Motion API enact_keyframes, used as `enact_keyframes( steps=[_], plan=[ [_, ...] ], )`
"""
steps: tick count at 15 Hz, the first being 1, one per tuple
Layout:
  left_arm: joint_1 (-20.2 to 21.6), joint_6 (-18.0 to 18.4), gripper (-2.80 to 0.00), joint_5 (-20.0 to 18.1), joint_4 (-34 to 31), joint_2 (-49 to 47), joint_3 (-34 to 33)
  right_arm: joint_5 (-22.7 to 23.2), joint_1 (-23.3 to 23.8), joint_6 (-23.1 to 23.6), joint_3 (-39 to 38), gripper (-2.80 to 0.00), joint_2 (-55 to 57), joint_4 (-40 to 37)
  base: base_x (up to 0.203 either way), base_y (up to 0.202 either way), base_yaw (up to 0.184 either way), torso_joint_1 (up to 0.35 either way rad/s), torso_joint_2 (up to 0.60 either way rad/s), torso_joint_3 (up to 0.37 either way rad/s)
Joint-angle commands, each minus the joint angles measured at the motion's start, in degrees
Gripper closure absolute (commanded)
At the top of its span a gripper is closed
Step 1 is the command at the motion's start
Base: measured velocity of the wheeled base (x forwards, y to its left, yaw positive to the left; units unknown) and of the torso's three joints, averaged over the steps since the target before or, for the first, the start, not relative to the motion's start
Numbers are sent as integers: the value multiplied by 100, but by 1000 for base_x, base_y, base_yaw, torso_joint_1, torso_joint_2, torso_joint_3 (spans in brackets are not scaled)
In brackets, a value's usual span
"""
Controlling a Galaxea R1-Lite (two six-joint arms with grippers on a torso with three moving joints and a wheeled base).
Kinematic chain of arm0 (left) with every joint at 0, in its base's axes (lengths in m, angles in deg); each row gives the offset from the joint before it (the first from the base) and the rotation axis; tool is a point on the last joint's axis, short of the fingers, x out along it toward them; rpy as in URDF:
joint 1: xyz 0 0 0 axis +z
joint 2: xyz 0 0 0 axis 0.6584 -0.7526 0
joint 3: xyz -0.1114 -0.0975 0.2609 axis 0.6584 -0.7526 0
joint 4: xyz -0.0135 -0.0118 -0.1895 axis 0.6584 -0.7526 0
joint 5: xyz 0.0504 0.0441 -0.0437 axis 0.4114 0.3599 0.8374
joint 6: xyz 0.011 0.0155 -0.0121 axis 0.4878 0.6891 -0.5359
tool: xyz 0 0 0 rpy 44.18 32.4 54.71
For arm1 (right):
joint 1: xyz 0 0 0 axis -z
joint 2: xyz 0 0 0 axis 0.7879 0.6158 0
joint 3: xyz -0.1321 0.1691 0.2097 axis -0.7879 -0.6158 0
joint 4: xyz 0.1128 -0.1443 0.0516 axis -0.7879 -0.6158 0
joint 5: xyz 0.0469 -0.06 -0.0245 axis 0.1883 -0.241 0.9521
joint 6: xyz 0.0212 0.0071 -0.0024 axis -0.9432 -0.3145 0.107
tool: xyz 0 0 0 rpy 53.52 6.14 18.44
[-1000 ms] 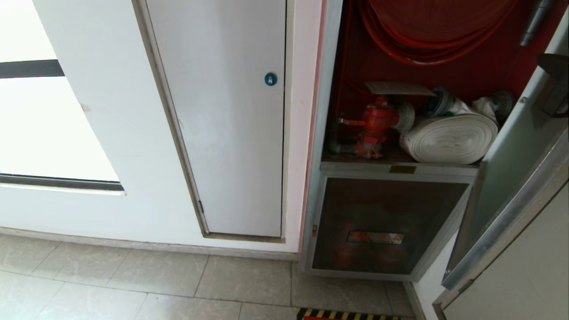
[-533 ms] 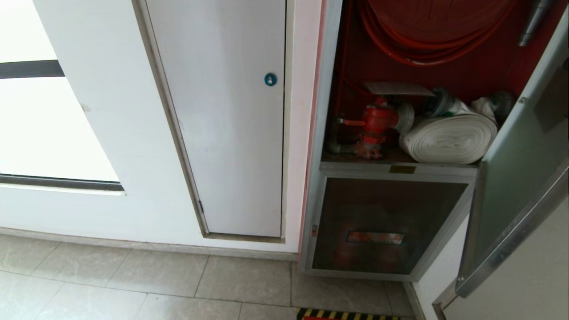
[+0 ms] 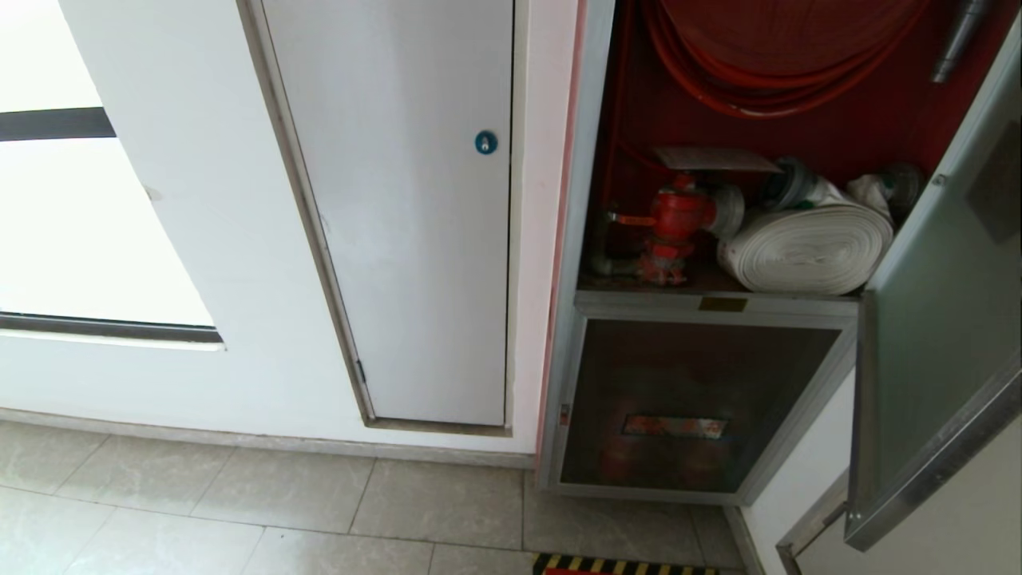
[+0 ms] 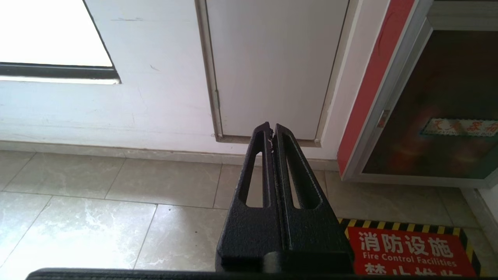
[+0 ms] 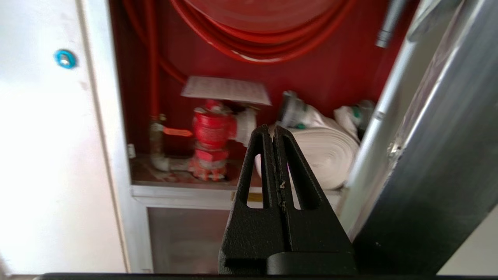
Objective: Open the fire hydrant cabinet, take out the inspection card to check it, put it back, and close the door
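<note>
Glass-paned door [image 3: 942, 319] at three o'clock could be clipped by the right gripper [image 5: 274, 132], jaws pressed together empty, when the inspection card [image 5: 225, 90] is approached

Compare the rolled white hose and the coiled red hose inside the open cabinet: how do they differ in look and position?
The rolled white hose is a flat, tight roll lying on the shelf of the fire hydrant cabinet; the coiled red hose is a round tube in wide loops, higher up against the red back wall. The white one is fully visible, the red one partly cropped. Both are inside the same compartment.
</note>
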Motion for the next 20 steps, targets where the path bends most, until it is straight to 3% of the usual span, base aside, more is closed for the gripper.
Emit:
enact_keyframes(
  steps=[1,20],
  plan=[
    [0,-2,0,-1,2,-9,0,-4,56,6,-38,0,-109,17,0,0,0,0,0,0],
    [0,-2,0,-1,2,-9,0,239,1525,32,-398,0,-598,9,0,0,0,0,0,0]
  ],
)
